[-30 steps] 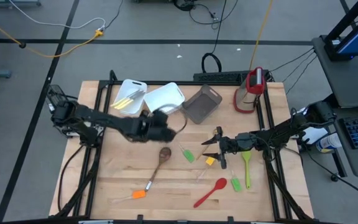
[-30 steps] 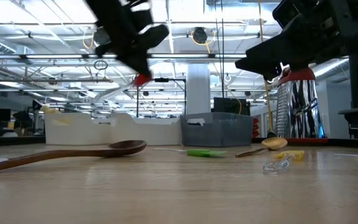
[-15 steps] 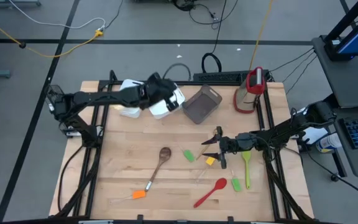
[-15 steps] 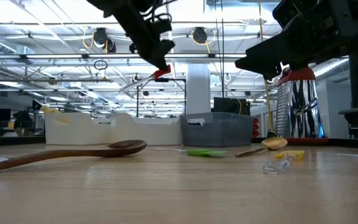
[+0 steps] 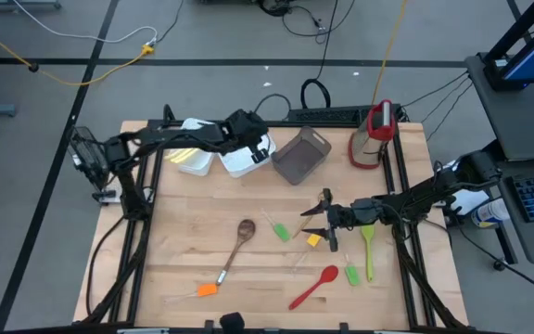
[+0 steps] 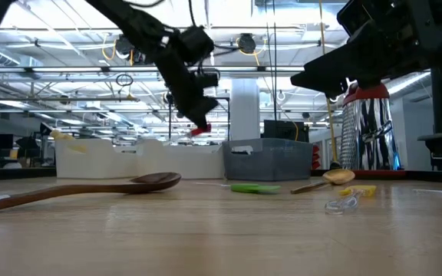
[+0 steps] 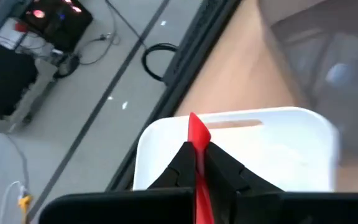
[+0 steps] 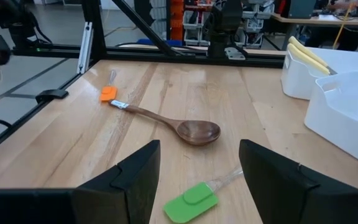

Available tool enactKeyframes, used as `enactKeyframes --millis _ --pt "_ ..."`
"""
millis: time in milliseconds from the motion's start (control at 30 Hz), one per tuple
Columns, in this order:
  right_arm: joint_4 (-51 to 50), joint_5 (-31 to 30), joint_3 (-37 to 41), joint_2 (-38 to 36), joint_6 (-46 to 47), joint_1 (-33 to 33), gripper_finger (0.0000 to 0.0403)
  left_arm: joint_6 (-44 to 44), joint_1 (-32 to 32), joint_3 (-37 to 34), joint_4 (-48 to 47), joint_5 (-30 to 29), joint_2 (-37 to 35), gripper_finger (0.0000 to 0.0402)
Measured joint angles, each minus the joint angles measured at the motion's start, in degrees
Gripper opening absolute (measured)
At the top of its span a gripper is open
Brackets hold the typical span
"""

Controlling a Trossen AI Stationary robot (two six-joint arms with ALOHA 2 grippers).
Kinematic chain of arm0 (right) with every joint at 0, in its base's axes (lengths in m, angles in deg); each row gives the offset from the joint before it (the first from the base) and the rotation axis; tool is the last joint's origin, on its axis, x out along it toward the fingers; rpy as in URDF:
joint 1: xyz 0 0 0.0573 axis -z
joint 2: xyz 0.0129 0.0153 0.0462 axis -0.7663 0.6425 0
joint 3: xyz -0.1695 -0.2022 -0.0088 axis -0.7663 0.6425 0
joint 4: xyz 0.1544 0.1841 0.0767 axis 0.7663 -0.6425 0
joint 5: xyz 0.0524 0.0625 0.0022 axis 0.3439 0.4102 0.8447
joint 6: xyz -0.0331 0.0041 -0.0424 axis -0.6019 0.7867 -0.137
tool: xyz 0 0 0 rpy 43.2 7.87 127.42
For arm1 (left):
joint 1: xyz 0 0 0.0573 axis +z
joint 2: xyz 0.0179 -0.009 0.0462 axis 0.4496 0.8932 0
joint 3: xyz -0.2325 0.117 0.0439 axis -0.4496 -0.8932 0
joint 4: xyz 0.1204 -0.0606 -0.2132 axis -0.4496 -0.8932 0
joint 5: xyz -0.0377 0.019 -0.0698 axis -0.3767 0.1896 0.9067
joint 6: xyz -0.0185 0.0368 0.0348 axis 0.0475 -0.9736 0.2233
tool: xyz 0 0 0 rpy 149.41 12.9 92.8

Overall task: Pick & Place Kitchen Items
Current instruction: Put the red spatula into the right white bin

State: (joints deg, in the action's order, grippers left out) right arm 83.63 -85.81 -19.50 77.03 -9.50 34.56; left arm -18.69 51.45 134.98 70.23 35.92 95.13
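The table (image 5: 184, 278) carries 3 bins along its far edge: 2 white ones, bin 1 (image 5: 193, 160) at about 10 o'clock from the table's middle and bin 2 (image 5: 248, 160) at about 11, then a grey bin (image 5: 301, 154) at 12. The red-and-silver appliance (image 5: 375, 134) stands at 2 o'clock.

The left gripper (image 7: 196, 163) hangs above bin 2, its fingers clamped on a red utensil (image 7: 197, 134). The right gripper (image 5: 315, 221) hovers near the table's middle with its fingers spread apart and nothing between them.

Loose items lie on the table's near half: a wooden spoon (image 5: 240, 239) at 7 o'clock, an orange spatula (image 5: 208, 289) beyond it, a red spoon (image 5: 314, 286) at 5, a green spatula (image 5: 281, 231) just beside the right gripper.

The red utensil's long axis runs on from the fingers, its tip pointing out past them, over bin 2's floor and towards its far rim.

Risks, as I judge them: only a short length shows beyond the fingers, so a release while tilted could tip the utensil onto the rim and let it slide out. Lowering further could knock the bin against its neighbour.
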Motion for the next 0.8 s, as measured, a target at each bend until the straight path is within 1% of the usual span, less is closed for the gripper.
enactKeyframes --millis 133,233,433,700,800 --pt "-0.44 -0.01 0.00 0.00 0.03 0.00 0.0212 -2.79 0.82 0.06 1.54 -2.51 4.34 0.0025" --pt "-0.42 -0.03 0.00 0.00 -0.52 0.00 0.0212 -4.56 1.70 0.02 1.24 -4.62 7.46 0.0029" --pt "-0.42 -0.01 0.00 0.00 -1.35 0.00 0.0212 -5.71 3.07 0.15 0.42 -4.75 11.38 0.0032" --pt "-0.42 -0.04 0.00 0.00 -1.39 0.00 0.0212 -5.75 3.15 0.07 0.06 -4.94 11.64 0.0032" --pt "-0.42 -0.03 0.00 0.00 -1.39 0.00 0.0212 -5.57 2.94 0.07 0.06 -4.47 11.62 0.0041"
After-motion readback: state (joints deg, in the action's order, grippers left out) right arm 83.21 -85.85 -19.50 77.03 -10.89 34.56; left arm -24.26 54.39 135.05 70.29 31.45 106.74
